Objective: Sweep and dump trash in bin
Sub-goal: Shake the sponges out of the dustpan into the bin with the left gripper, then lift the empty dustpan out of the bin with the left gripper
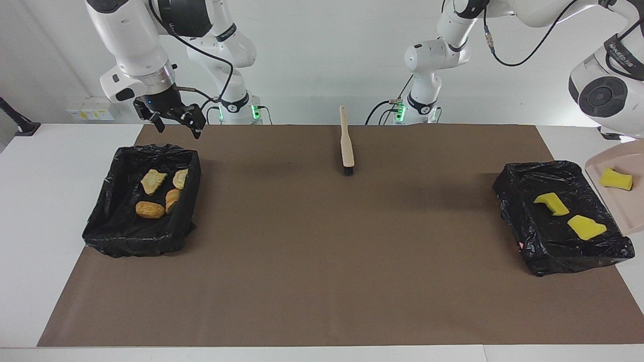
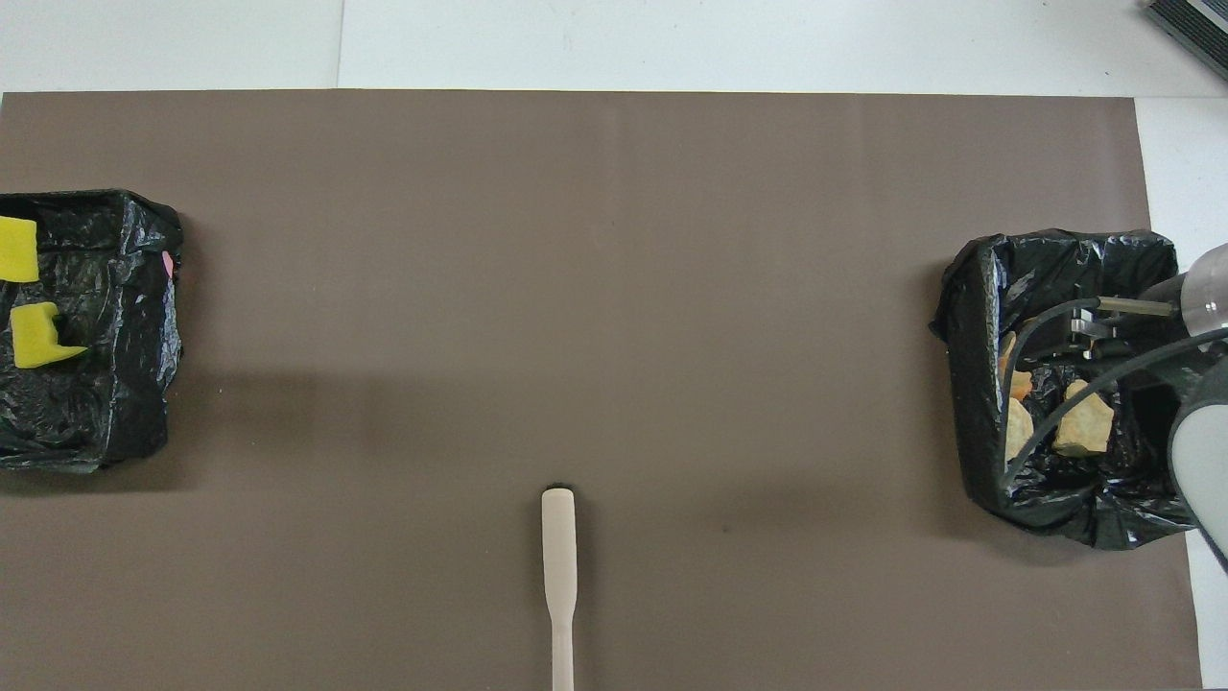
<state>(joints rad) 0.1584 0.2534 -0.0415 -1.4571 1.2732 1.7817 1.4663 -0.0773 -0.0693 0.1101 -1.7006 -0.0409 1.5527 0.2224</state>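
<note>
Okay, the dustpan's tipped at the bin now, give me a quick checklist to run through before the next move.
1. Beige plastic dustpan at the edge of the black-bagged bin at the left arm's end: ok.
2. Dustpan emptied: not ok, one yellow sponge piece lies on it.
3. Two yellow sponge scraps inside that bin: ok.
4. Four tan bread-like chunks inside the other black-bagged bin: ok.
5. Right gripper open, above that bin's edge: ok.
6. Left gripper's hold on the dustpan: cannot tell.
</note>
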